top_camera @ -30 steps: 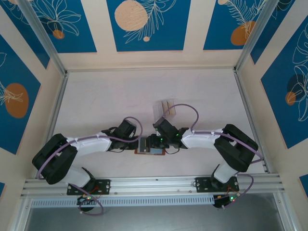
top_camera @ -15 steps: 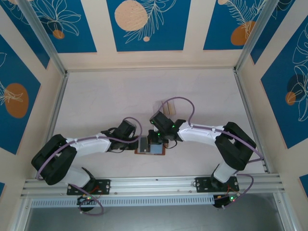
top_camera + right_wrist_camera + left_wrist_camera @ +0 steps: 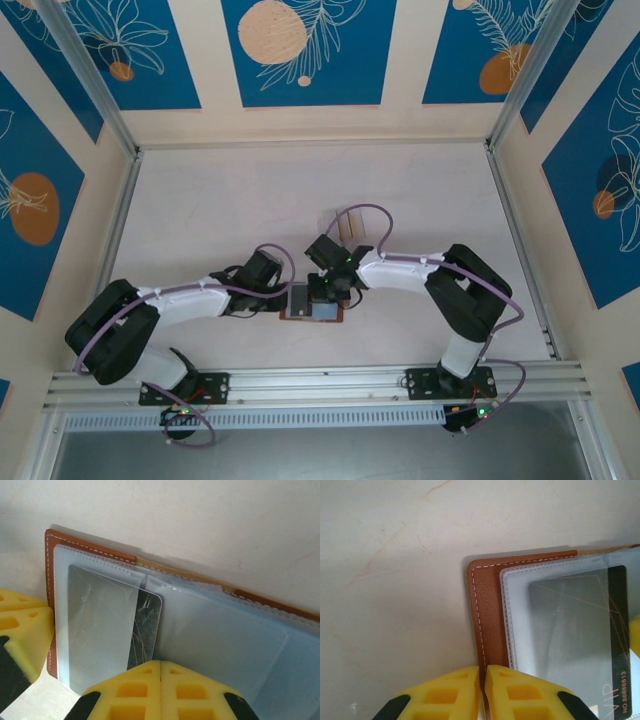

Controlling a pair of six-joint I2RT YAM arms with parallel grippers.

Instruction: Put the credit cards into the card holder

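The brown leather card holder (image 3: 311, 319) lies open on the table between the two arms. My left gripper (image 3: 482, 672) is shut on its stitched leather edge (image 3: 487, 610). A grey, dark-backed credit card (image 3: 148, 625) sits partly inside the left pale sleeve, its right strip sticking out. In the left wrist view the same card (image 3: 580, 625) shows through the sleeve. My right gripper (image 3: 161, 664) is shut with nothing between its fingers, its tips at the card's lower right edge. From above, the left gripper (image 3: 284, 300) and right gripper (image 3: 322, 290) are apart over the holder.
A clear plastic slotted stand (image 3: 347, 222) stands just behind the right wrist, partly hidden by a purple cable. The left gripper's yellow fingers (image 3: 25, 625) sit at the holder's left edge. Aluminium rails (image 3: 310, 380) border the near side.
The right gripper has shut from partly open. Its wrist has swung back and left, so it now points down onto the holder. The left arm and holder have stayed put.
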